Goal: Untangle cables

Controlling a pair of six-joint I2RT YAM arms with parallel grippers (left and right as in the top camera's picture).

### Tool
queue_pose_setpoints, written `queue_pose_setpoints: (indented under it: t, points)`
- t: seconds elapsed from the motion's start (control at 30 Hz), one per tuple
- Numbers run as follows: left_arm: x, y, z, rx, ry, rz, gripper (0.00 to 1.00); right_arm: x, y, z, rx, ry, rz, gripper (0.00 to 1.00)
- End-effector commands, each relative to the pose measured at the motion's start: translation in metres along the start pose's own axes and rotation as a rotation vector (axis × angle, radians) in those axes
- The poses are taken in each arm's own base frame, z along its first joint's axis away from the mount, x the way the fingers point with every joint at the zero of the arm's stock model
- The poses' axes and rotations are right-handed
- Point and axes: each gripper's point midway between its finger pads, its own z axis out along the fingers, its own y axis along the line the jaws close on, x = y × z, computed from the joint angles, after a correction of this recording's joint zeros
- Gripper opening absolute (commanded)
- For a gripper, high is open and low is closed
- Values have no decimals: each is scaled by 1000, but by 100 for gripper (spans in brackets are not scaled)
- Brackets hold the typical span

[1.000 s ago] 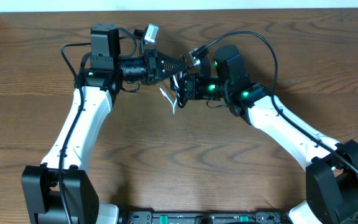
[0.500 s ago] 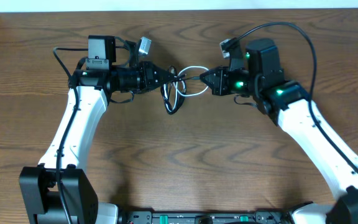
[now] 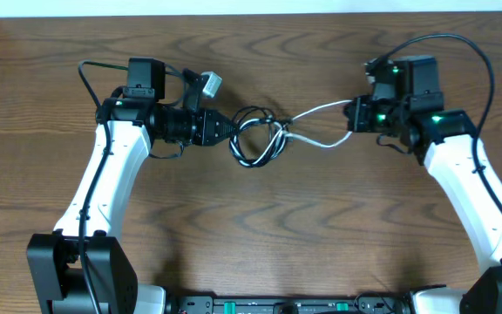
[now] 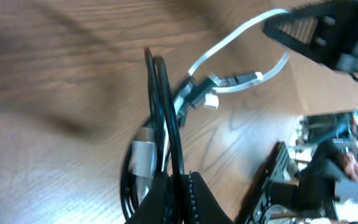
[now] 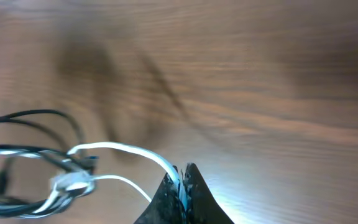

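A tangle of black cable loops [image 3: 255, 139] hangs between my two grippers over the middle of the table. My left gripper [image 3: 230, 131] is shut on the black cable [image 4: 160, 112], which runs up between its closed fingers [image 4: 194, 193]. A white cable [image 3: 321, 111] stretches in two strands from the tangle rightwards to my right gripper [image 3: 353, 115], which is shut on it. In the right wrist view the white cable [image 5: 129, 149] enters the pinched jaws of the right gripper [image 5: 182, 177], and the black loops [image 5: 30, 115] lie at far left. Small plug ends [image 4: 197, 99] sit in the knot.
The wooden table [image 3: 260, 227] spans the view, with a pale wall strip along its back edge [image 3: 251, 7]. Thick black robot wires arch over each arm [image 3: 460, 44]. A silver camera [image 3: 211, 85] sticks up by the left wrist. The arm bases stand at the front corners.
The two grippers have drawn apart. My right arm swung far right, pulling the white cable out into long strands, while the left shifted slightly left, still holding the black loops.
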Motion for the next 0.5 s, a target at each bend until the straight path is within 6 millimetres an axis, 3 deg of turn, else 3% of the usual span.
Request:
queue_pose_setpoints:
  t: [0.0, 0.27, 0.33, 0.37, 0.4, 0.47]
  points:
    - [-9, -32, -8, 148, -53, 160, 7, -8, -12, -3, 66, -23, -126, 1]
    - [-29, -82, -26, 445, -157, 263, 7, 19, -17, 15, 74, 96, -152, 1]
    - [-34, -90, -31, 498, -169, 269, 7, 20, -17, 18, 70, 103, -150, 14]
    - [-36, -93, -32, 516, -171, 267, 7, 20, -15, 20, 53, 105, -150, 28]
    - [-37, -94, -33, 521, -171, 261, 7, 20, -13, 20, 42, 104, -150, 31]
    - [-41, -94, -34, 522, -169, 238, 8, 18, -5, 21, -1, 96, -166, 54]
